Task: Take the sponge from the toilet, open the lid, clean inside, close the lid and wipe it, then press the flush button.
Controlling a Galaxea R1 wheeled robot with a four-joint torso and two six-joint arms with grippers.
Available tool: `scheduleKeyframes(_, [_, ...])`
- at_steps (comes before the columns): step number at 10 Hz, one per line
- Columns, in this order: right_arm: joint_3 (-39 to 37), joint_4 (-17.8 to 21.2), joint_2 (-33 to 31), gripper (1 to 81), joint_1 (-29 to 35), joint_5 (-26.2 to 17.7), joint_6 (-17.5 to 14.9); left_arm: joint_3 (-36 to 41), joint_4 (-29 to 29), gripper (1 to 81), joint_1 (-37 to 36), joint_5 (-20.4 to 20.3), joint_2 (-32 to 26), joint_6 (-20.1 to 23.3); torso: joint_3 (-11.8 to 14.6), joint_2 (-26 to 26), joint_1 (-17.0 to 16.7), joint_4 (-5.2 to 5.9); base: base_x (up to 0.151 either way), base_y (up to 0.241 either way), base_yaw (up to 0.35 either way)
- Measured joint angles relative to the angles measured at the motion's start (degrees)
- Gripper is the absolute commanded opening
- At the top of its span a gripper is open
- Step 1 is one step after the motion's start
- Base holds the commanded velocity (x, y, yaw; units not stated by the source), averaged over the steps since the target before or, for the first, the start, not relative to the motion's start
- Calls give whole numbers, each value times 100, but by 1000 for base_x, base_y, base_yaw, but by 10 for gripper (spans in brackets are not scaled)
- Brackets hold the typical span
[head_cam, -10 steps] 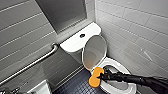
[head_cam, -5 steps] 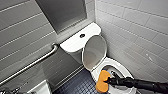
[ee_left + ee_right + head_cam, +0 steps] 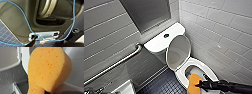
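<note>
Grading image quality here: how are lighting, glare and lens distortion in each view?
Head view: even light, tile lines splayed by the wide lens, no hard glare on the toilet. Left wrist view: dim, mostly shadowed. Right wrist view: the sponge evenly lit.

The sponge [image 3: 192, 81] is orange, speckled with darker pores. The toilet [image 3: 182, 75] is white, its flush button [image 3: 166, 35] dark. The floor [image 3: 164, 86] is navy with a fine square grid; the wall tiles [image 3: 219, 30] are pale grey.

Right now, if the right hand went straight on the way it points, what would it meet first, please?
The right hand points across the bowl toward the head view's left, with the sponge held in front of it. The sponge would probably press against the rim of the toilet first, though depth is unclear.
</note>
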Motion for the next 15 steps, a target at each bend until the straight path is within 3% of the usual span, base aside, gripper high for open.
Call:
scheduleKeyframes(3, [452,-10,-692,10,-195,16,0,0,22,811,0,1,0,-2,0,0,0,0,0,0,0])
scheduleKeyframes(6, [639,-20,-1056,10,-656,451,-5,0,90,811,0,0,0,0,0,0,0,0,0,0,0])
scheduleKeyframes(12, [1463,-54,-2026,10,-1147,378,-5,33,173,811,-101,-27,-33,0,0,0,0,2,0,0,0])
scheduleKeyframes(15, [1480,-185,-1842,10,-1270,302,-2,178,174,811,-143,-148,-277,-5,0,0,0,0,0,0,0])
